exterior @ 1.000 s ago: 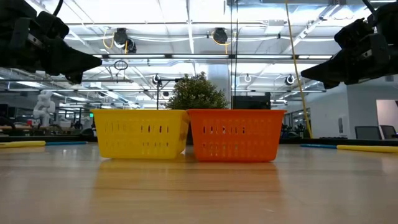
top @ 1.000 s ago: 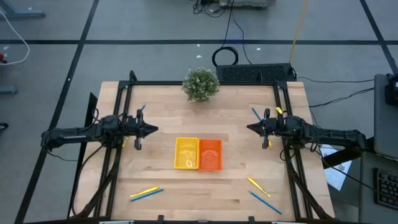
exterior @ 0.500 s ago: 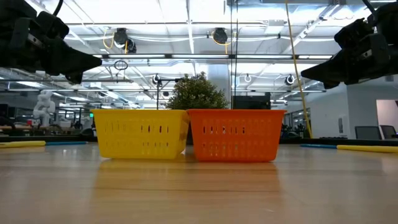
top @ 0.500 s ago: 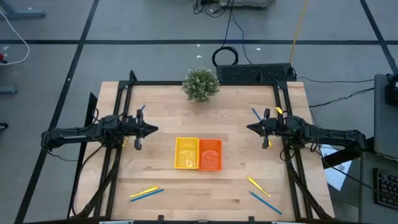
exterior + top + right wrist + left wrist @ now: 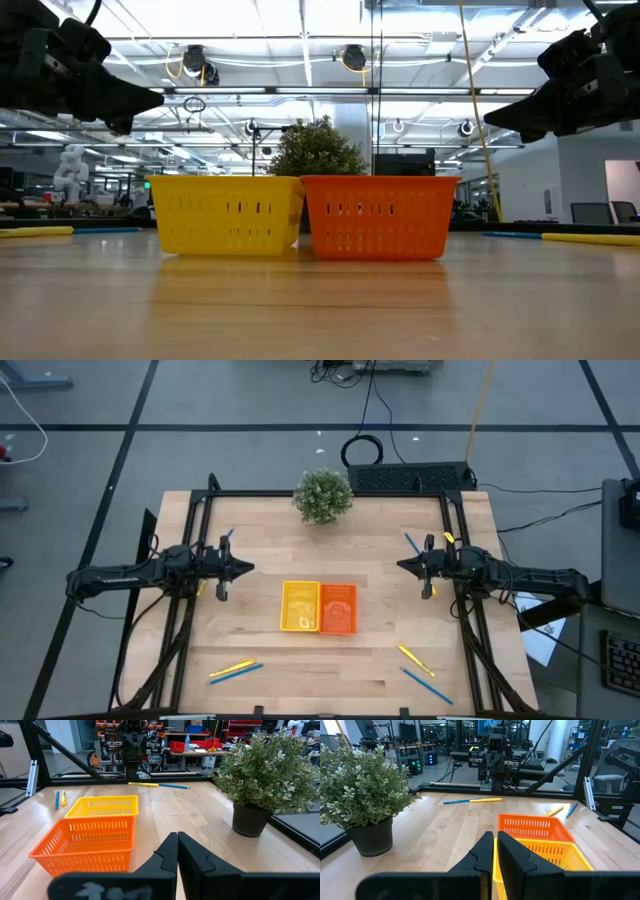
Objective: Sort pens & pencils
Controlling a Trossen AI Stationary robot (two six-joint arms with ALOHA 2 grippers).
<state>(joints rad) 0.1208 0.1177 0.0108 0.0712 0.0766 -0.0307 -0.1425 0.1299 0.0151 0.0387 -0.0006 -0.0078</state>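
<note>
The pens & pencils lie flat on the wooden table in pairs. One yellow (image 5: 232, 668) and one blue (image 5: 240, 674) are at the near left, and another yellow (image 5: 414, 657) and blue (image 5: 424, 684) at the near right. A blue one (image 5: 411, 544) lies at the far right and another (image 5: 228, 536) at the far left. A yellow basket (image 5: 300, 606) and an orange basket (image 5: 338, 608) stand side by side at the centre. My left gripper (image 5: 245, 568) and right gripper (image 5: 400, 566) hover level at the table's sides, both shut and holding nothing, pointing at each other.
A potted plant (image 5: 323, 496) stands at the table's far edge, behind the baskets. A black frame (image 5: 330, 493) runs along the far edge and both sides. Bare wood lies between the baskets and each arm, and along the near edge.
</note>
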